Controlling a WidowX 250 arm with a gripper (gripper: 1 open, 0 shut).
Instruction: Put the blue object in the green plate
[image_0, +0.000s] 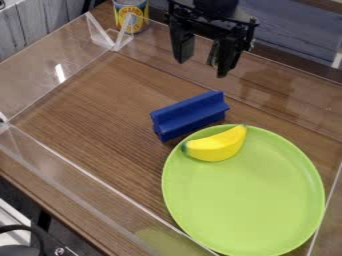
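Note:
The blue object (189, 114), a dark-blue ridged block, lies on the wooden table just beyond the upper-left rim of the green plate (254, 205). The plate fills the lower right of the view. My gripper (203, 52) hangs above the table at the back, well behind the block, with its black fingers (178, 45) spread apart and nothing between them. It is open and touches neither the block nor the plate.
A yellow banana-shaped piece (215, 144) rests on the plate's upper-left part, close to the blue block. Clear plastic walls (54, 70) enclose the table on the left and front. A yellow can (130, 15) stands at the back left.

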